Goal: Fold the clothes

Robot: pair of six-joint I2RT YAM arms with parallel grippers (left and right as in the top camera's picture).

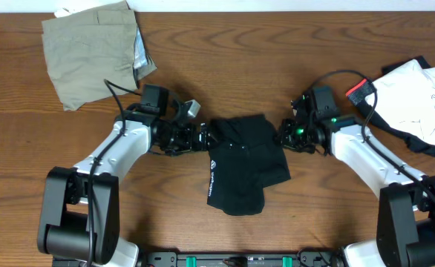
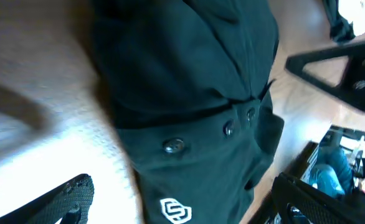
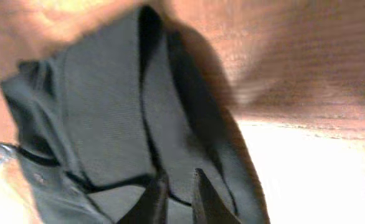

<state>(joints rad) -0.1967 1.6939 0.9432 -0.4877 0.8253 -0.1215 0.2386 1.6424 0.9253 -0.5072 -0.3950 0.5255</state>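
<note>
Overhead first: the black garment lies crumpled in the middle of the bench, a little nearer my base than the far edge. My left end effector is at its upper left corner and my right end effector at its upper right edge, only the right one touching cloth. Only this view shows the rest. A khaki garment lies folded in the far left corner, well apart from my arms. A white and black pile sits at the right, just beside my right arm. There is also pale print running down the black garment's left edge.

Left wrist now: dark cloth fills most of the picture, and here I get detail the overhead loses. There is a row of round snaps along a seam, and a white logo low in the picture. My own fingers sit far apart in the bottom corners with the cloth spread between them, so this end effector is released. The other arm's dark frame shows at upper right.

Right wrist: blurred, but the garment hangs in folds across the left and middle, with wood grain on the right. My two fingertips stand close together at the bottom edge with dark cloth in the narrow gap, so I read this one as just opening to release the black garment. The overhead could not show that small gap.
</note>
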